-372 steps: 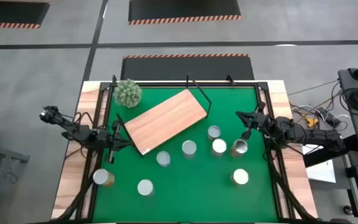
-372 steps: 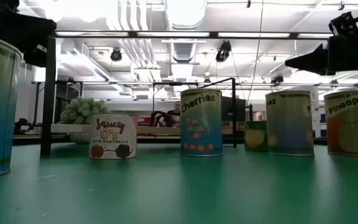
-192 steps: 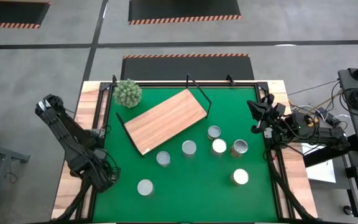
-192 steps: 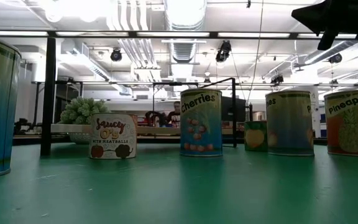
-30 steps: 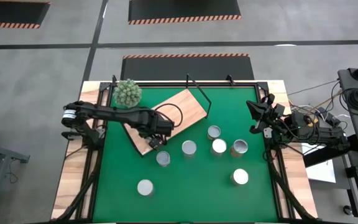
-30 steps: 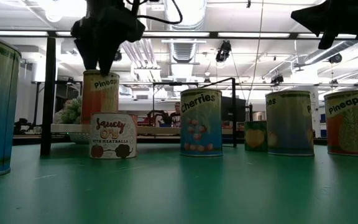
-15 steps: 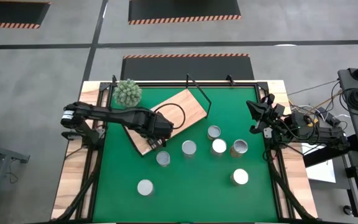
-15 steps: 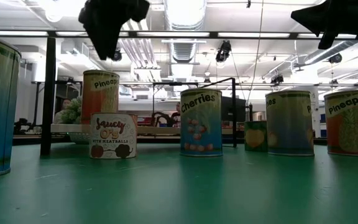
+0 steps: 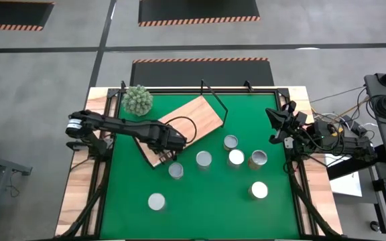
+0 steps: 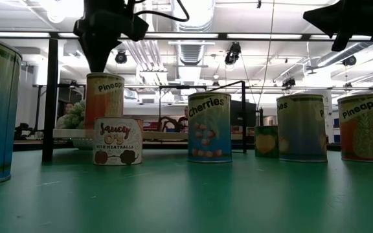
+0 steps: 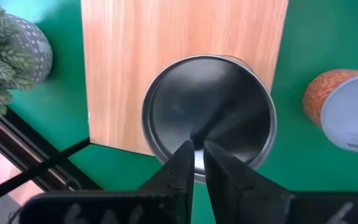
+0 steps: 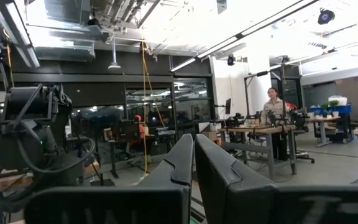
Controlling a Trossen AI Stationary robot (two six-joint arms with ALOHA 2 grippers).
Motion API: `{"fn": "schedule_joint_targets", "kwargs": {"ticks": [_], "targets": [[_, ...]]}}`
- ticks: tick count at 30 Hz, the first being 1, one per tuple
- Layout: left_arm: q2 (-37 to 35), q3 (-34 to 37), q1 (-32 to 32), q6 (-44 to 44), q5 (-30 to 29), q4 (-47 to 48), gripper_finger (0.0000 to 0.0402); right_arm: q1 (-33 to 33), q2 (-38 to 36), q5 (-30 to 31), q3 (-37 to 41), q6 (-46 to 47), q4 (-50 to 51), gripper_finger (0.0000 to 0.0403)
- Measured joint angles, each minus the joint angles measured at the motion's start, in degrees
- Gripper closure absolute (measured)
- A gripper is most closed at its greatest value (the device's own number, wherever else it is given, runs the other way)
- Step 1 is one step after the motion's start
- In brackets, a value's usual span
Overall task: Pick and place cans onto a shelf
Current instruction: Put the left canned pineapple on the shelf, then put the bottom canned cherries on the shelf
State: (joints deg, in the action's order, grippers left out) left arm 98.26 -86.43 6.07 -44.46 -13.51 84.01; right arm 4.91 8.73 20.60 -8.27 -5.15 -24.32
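A pineapple can [image 10: 104, 100] with a shiny top [image 11: 209, 112] stands upright on the near left corner of the wood shelf [image 9: 183, 124]. My left gripper [image 11: 197, 155] is shut and points down just above the can's top, over its rim; it also shows in the low view [image 10: 102, 61] and the high view [image 9: 169, 152]. Several more cans stand on the green mat, among them one [image 9: 176, 170] just near of the shelf and one [image 9: 156, 201] by the near edge. My right gripper [image 9: 273, 128] is shut, raised at the table's right edge. My left gripper's shut fingertips [image 11: 182, 163] point down over the pineapple can's top, beside its rim [image 11: 194, 177]. I cannot tell whether they touch it. The can stands upright on the shelf.
A spiky green plant [image 9: 138, 99] stands at the far left by the shelf. The shelf's black wire frame [image 9: 213, 100] rises at its far end. Cans stand in a cluster right of the middle [image 9: 236, 158]; another stands near right [image 9: 259, 190].
My left gripper has risen a little above the pineapple can and then come down again close over its top. The can has stayed upright on the shelf.
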Motion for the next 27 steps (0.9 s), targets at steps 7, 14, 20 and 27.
{"fn": "schedule_joint_targets", "kwargs": {"ticks": [7, 14, 20, 27], "targets": [[0.0, -0.04, 0.23, -1.69, 2.34, 1.59, 0.0399, 0.0, 0.0, 0.0, 0.0, 0.0, 0.0, 0.0394], [0.0, -0.13, 0.72, -2.15, 2.68, 2.67, 0.0401, 0.0, 0.0, 0.0, 0.0, -0.02, 0.0, 0.0394], [-0.05, -0.13, 1.55, -3.15, 3.91, 2.74, 0.0401, 0.0, 0.0, 0.0, 0.0, -0.48, 0.0, 0.0394], [-0.33, -2.47, 2.21, -6.53, 3.55, 2.97, 0.0401, 0.0, 0.0, 0.0, 0.0, -0.76, 0.02, 0.0394]]}}
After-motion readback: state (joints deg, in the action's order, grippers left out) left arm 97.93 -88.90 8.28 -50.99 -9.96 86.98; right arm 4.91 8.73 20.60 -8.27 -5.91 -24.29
